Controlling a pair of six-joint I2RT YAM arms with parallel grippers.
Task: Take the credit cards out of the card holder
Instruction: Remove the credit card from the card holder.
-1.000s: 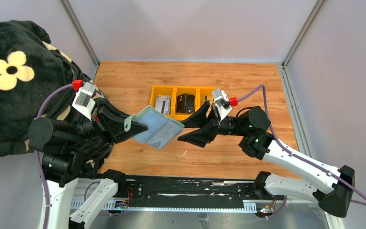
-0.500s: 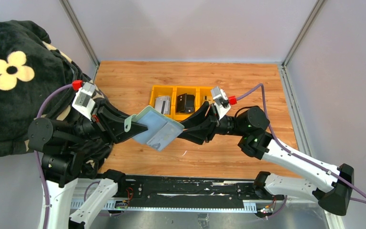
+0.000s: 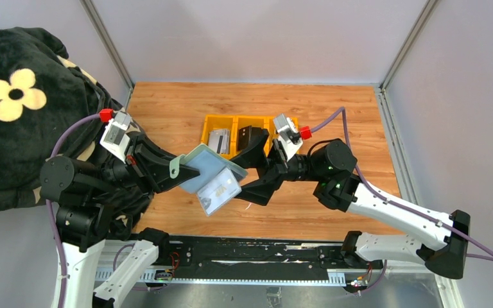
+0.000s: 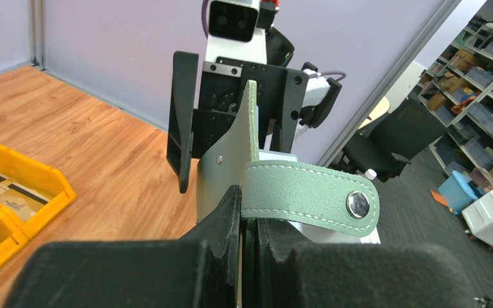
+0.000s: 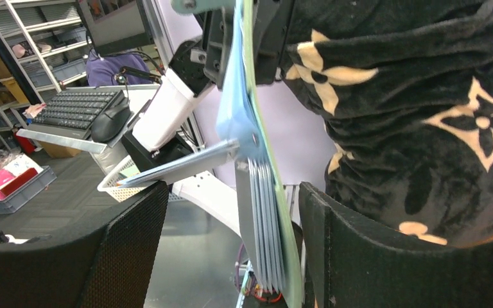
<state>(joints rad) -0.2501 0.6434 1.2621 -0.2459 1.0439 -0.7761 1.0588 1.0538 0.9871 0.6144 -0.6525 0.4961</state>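
Judging by its thin leaves, the card holder (image 3: 208, 176) would be light and floppy, likely to fold or swing if pulled anywhere far from the pinch. The cards in its clear pockets would be stiff, slick and thin. They would best be taken by a bare edge at a pocket mouth and drawn along the pocket rather than across it. Whether any such edge stood free, the views did not settle.

The left gripper (image 3: 170, 170) was clamped shut on the holder's edge beside the snap tab (image 4: 308, 196). It held the holder in the air on the near side of the yellow tray (image 3: 213, 120), in front of that tray's left compartment. The right gripper (image 3: 247, 172) had its jaws spread wide, straddling the holder's free edge with nothing gripped.

The holder was sage green outside and pale blue inside, with a stack of clear pockets. One leaf hung open away from the tray, showing a grey card (image 3: 221, 191). Inside the tray, a silver-grey card (image 3: 219, 140) lay in the left compartment and a black card (image 3: 249, 136) in the middle one.
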